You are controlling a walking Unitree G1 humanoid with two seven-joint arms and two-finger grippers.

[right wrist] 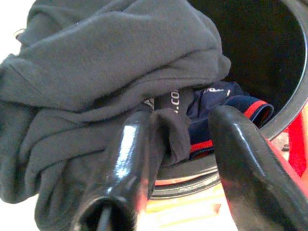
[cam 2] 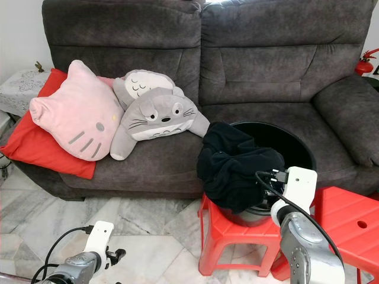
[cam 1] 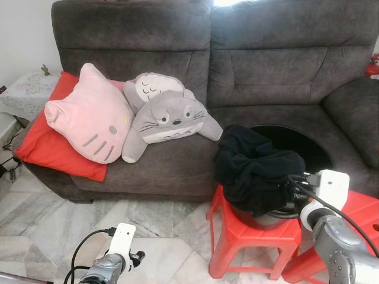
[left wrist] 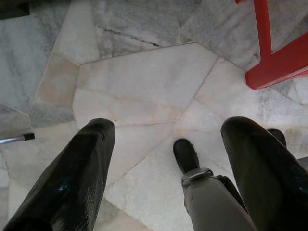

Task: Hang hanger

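Observation:
A black garment (cam 1: 254,168) hangs over the near rim of a black bucket (cam 1: 308,145) that stands on a red stool (cam 1: 254,231). My right gripper (right wrist: 183,120) is at that rim, open, with a fold of the dark cloth (right wrist: 106,72) lying between its fingers (right wrist: 130,159). Inside the bucket lies a navy piece with a red stripe (right wrist: 226,96). Low on the left, my left gripper (left wrist: 168,127) hangs open above the marble floor (left wrist: 139,82), holding nothing.
A dark grey sofa (cam 1: 266,71) stands right behind the stool, carrying a pink cat cushion (cam 1: 89,121), grey plush toys (cam 1: 169,118) and a red cushion (cam 1: 53,142). A second red stool (cam 1: 361,207) is at the right. A person's foot (left wrist: 185,154) is below the left gripper.

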